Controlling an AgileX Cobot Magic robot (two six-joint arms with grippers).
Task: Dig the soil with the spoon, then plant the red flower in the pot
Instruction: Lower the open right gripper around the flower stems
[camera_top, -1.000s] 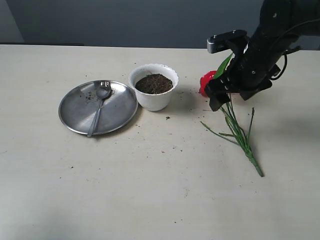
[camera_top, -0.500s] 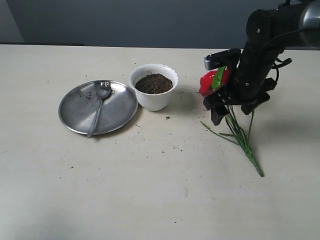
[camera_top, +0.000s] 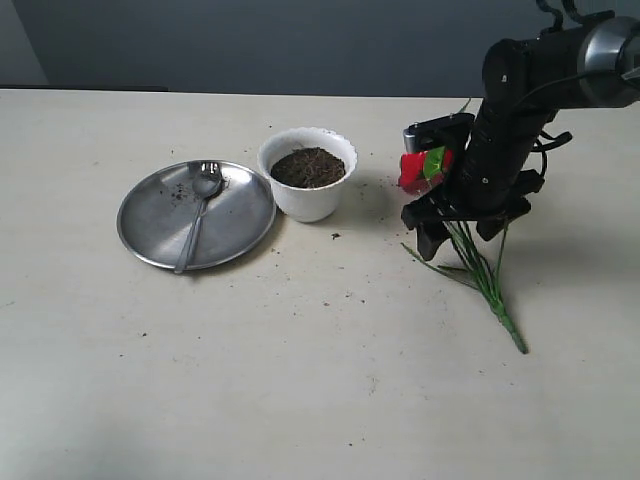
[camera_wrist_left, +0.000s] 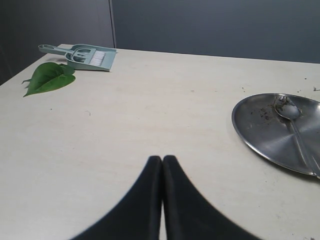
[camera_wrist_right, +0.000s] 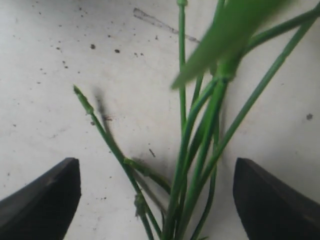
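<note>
- While the pot (camera_top: 307, 195) stood upright on the pale table (camera_top: 320, 380), the soil (camera_top: 308, 167) filled it almost to its scalloped rim, dark and fibrous, with no stem set in it.
- Dark crumbs lay scattered on the table around the pot, thickest on its near side in the exterior view.
- Just left of the pot, with its edge almost against the pot's wall, lay a round steel plate (camera_top: 150, 225).
- The plate held the spoon (camera_top: 200, 205), bowl end toward the far rim and handle running toward the near rim, with a few specks of earth beside the bowl.
- To the right of the pot, near it but apart, the red flower (camera_top: 413, 170) lay on the table, its red head on the pot's side and its thin green stems (camera_top: 487, 280) trailing away toward the near edge.
- The right gripper (camera_top: 458, 232) stood over those stems, on the far side of the flower head from the pot, jaws spread wide.
- In the right wrist view its two dark fingers (camera_wrist_right: 40, 200) sat on either side of the stems (camera_wrist_right: 200, 150) without closing on them; whether the tips touched the table could not be told.
- The left gripper (camera_wrist_left: 162, 167) was clenched with nothing between its fingers, above bare table beyond the plate from the pot.
- Farther off lay a pale green dustpan (camera_wrist_left: 85, 55) and a loose green leaf (camera_wrist_left: 47, 77).
</note>
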